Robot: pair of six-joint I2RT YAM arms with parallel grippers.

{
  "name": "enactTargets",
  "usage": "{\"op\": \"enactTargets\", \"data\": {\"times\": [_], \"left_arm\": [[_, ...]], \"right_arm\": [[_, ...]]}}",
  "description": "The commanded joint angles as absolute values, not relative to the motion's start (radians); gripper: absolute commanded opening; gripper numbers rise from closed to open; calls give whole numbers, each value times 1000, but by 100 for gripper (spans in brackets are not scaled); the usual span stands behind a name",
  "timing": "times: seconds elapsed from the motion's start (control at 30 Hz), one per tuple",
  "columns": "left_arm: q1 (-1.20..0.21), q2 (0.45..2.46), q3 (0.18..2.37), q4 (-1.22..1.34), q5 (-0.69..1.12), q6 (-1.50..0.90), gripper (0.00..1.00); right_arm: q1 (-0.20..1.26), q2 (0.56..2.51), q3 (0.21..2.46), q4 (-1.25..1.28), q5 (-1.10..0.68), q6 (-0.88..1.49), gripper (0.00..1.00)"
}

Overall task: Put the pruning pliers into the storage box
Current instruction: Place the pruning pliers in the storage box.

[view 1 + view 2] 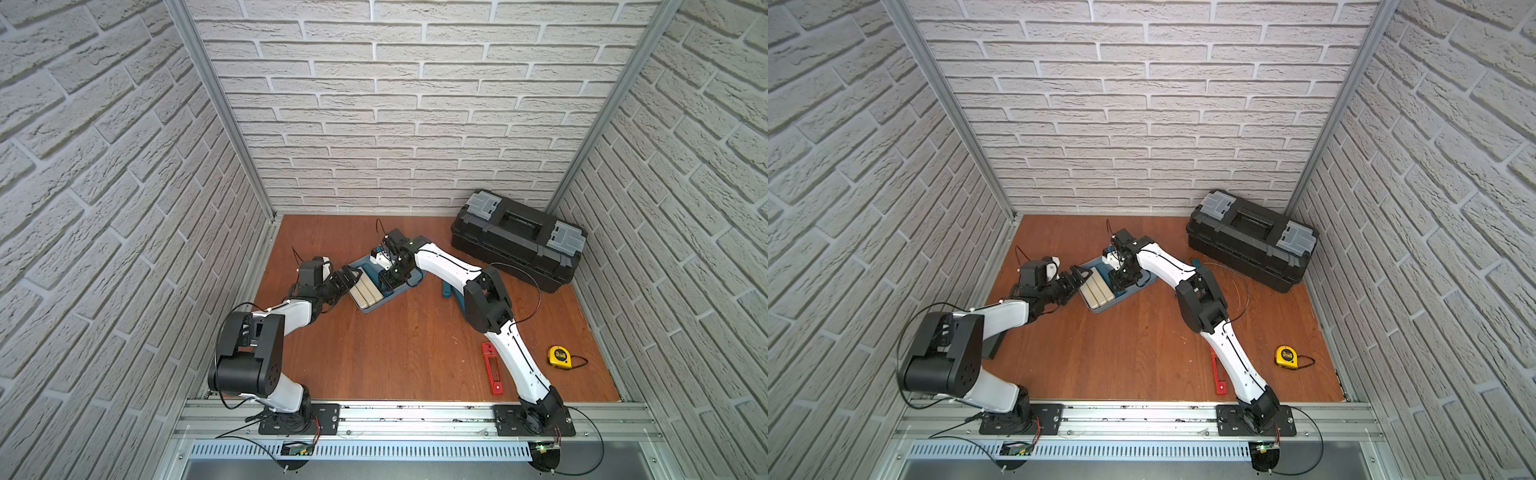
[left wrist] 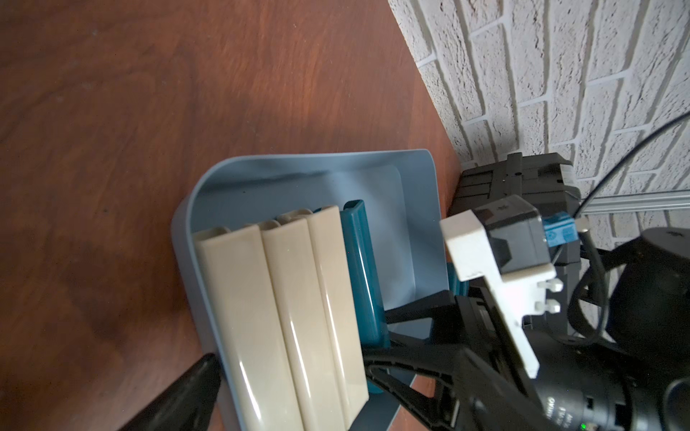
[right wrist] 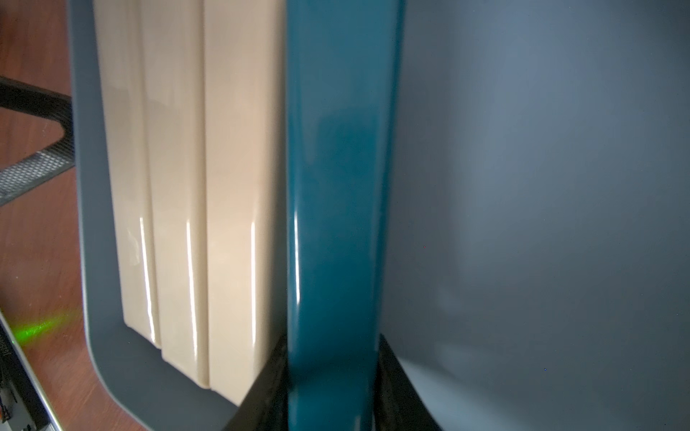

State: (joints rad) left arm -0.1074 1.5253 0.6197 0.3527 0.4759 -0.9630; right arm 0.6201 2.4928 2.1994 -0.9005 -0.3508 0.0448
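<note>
The wooden table [image 1: 374, 353] carries the big black toolbox [image 1: 519, 237] in its far corner, well away from the work. Both arms reach toward the middle, where the storage box [image 1: 388, 301] sits.

The left gripper [image 1: 350, 277] hangs at the box's end with its fingers spread wide, holding nothing.

The right gripper [image 1: 390, 278] is down inside the box. In its wrist view the black fingers [image 3: 269, 377] sit close against both sides of a teal bar [image 3: 336, 186], which lies beside three cream bars [image 2: 283, 317]. I cannot tell whether they pinch it or merely flank it.

A second teal bar [image 1: 448, 289] lies on the table beyond the box.

The pruning pliers [image 1: 491, 368] lie flat near the front edge, just beside the right forearm and well apart from the box. A yellow tape measure [image 1: 559, 356] sits past them.

As I read it, the pliers' own step has not begun; the right arm is busy with the bar. Next, that gripper must leave the bar and lift clear of the rim. It must then swing back toward its own base and come down low across the flat red tool's narrow width. The bare floor [image 3: 522, 186] beside the teal bar looks free to take it.
</note>
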Motion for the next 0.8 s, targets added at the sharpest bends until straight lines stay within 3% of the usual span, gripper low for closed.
{"op": "enactTargets", "data": {"times": [0.0, 0.2, 0.4, 0.77], "left_arm": [[-116, 1529, 618, 406, 493, -956, 98], [-115, 1529, 621, 402, 493, -954, 98], [-118, 1535, 620, 409, 492, -955, 98], [-122, 1542, 618, 417, 491, -958, 98]], "right_arm": [[633, 2438, 2220, -877, -380, 31, 36], [633, 2427, 2220, -879, -390, 20, 37], [632, 2405, 2217, -879, -400, 1, 46], [631, 2392, 2197, -862, -433, 10, 48]]}}
